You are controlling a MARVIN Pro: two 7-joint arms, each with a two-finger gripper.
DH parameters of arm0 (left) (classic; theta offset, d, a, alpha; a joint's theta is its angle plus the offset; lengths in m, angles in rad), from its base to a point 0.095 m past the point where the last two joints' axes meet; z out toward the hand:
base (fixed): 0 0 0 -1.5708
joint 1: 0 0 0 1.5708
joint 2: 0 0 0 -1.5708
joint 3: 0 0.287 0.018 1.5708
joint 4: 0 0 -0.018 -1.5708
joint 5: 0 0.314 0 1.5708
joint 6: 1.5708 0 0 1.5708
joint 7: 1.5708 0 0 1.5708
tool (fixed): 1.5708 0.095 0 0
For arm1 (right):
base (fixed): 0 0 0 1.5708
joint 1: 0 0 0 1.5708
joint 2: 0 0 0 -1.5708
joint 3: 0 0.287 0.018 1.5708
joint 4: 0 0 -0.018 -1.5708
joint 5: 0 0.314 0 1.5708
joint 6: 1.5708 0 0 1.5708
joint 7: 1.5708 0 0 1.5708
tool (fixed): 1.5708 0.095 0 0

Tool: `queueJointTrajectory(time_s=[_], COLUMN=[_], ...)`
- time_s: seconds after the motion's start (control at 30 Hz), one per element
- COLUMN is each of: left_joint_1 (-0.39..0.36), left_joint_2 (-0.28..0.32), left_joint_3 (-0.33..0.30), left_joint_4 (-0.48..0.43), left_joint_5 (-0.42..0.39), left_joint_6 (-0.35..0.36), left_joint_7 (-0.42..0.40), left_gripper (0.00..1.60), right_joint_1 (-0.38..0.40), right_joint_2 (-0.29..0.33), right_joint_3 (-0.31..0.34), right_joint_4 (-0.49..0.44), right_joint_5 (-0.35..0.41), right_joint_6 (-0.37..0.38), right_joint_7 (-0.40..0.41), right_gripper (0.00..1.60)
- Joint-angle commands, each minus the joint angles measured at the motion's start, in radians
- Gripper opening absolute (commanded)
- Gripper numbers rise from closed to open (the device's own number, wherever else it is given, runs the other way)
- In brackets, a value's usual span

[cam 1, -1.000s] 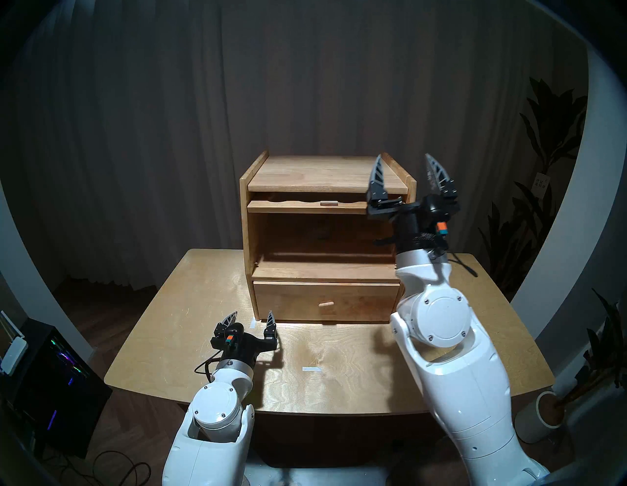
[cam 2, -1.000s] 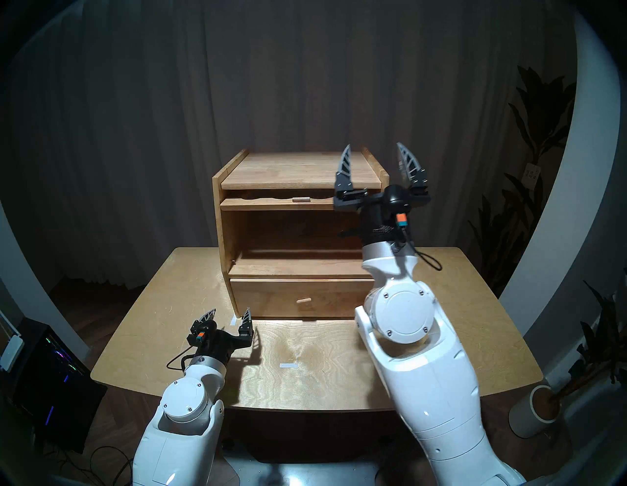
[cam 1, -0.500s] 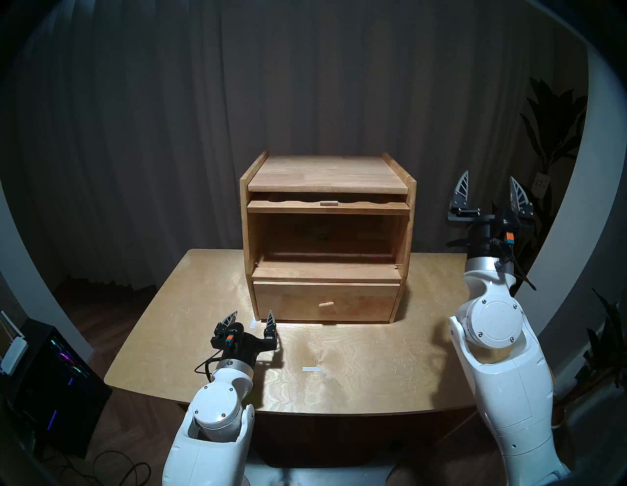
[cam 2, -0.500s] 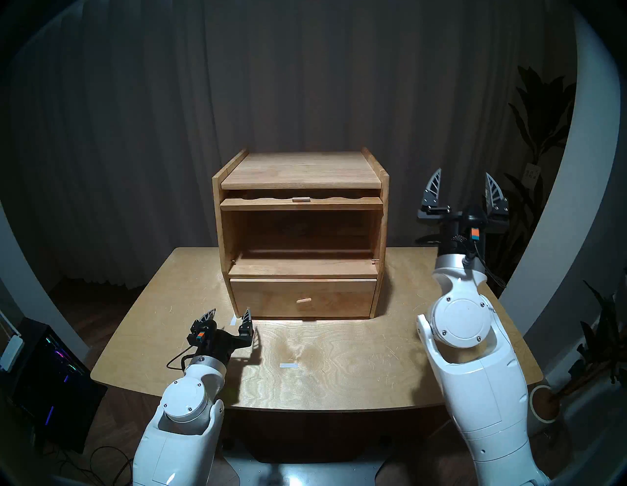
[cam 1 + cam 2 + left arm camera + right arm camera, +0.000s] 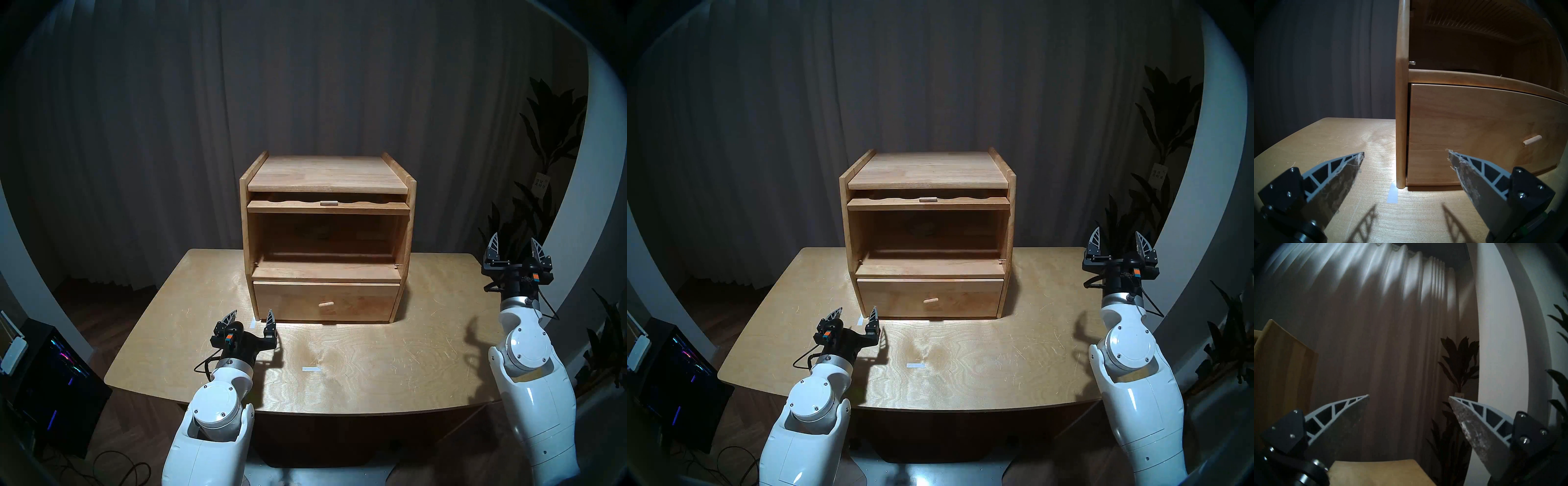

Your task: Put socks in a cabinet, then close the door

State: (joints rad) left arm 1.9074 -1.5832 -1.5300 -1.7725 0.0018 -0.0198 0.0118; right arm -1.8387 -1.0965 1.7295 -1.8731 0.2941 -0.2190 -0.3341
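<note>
Both claws are wide open and hold nothing: the left gripper (image 5: pixel 251 315) sits by the cabinet (image 5: pixel 327 176), the right gripper (image 5: pixel 516 245) far off to the side

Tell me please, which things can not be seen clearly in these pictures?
- Socks: the head view shows only a dim dark shape at the back of the cabinet compartment; shadow hides what it is.
- Door: head view, seen edge-on under the top; its window is hidden.
- Drawer: left wrist view, shut; contents hidden.
</note>
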Motion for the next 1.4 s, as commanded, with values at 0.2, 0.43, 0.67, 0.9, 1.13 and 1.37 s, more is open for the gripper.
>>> queueJointTrajectory(time_s=[0.2, 0.43, 0.67, 0.9, 1.13, 1.37], left_joint_1=[-0.004, 0.078, 0.07, 0.077, 0.112, 0.104], left_joint_2=[0.005, 0.034, 0.09, 0.176, 0.254, 0.358], left_joint_3=[0.0, 0.089, 0.144, 0.109, 0.092, 0.059], left_joint_4=[-0.036, -0.123, -0.205, -0.302, -0.321, -0.361], left_joint_5=[0.012, 0.093, 0.166, 0.396, 0.602, 0.852], left_joint_6=[-0.006, -0.027, -0.137, -0.13, -0.058, 0.06], left_joint_7=[0.005, -0.016, -0.037, 0.017, 0.0, -0.022], left_gripper=[1.6, 1.6, 1.6, 1.6, 1.6, 1.6], right_joint_1=[0.042, 0.057, 0.064, 0.066, 0.069, 0.072], right_joint_2=[0.172, 0.197, 0.193, 0.194, 0.197, 0.199], right_joint_3=[-0.102, -0.1, -0.097, -0.095, -0.094, -0.092], right_joint_4=[0.123, 0.162, 0.176, 0.181, 0.185, 0.192], right_joint_5=[0.231, 0.299, 0.313, 0.322, 0.332, 0.343], right_joint_6=[-0.074, -0.097, -0.095, -0.092, -0.093, -0.094], right_joint_7=[0.23, 0.367, 0.402, 0.419, 0.438, 0.459], right_gripper=[1.6, 1.6, 1.6, 1.6, 1.6, 1.6])
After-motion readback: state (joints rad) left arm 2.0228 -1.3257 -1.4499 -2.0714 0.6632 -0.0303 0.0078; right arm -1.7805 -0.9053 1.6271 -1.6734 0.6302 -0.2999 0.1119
